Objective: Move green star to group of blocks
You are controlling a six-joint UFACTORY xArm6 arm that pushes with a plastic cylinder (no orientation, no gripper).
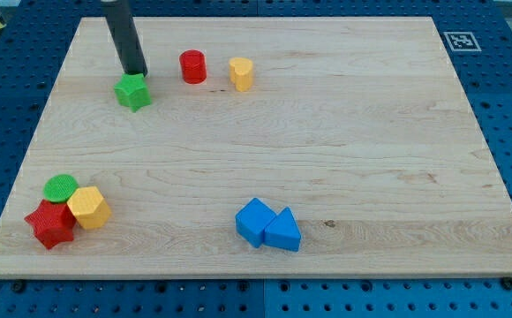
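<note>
The green star (pixel 133 92) lies near the view's top left of the wooden board (pixel 327 150). My tip (pixel 135 72) stands right at the star's top edge, touching or nearly touching it. A group of three blocks sits at the view's bottom left: a green cylinder (pixel 60 187), a yellow hexagonal block (pixel 89 208) and a red star (pixel 51 223), all touching one another. This group lies far below the green star in the view.
A red cylinder (pixel 193 67) and a yellow block (pixel 241 74) stand to the right of the green star. A blue cube-like block (pixel 255 221) and a blue triangle (pixel 282 231) touch each other at the bottom centre. A marker tag (pixel 458 41) sits at the board's top right corner.
</note>
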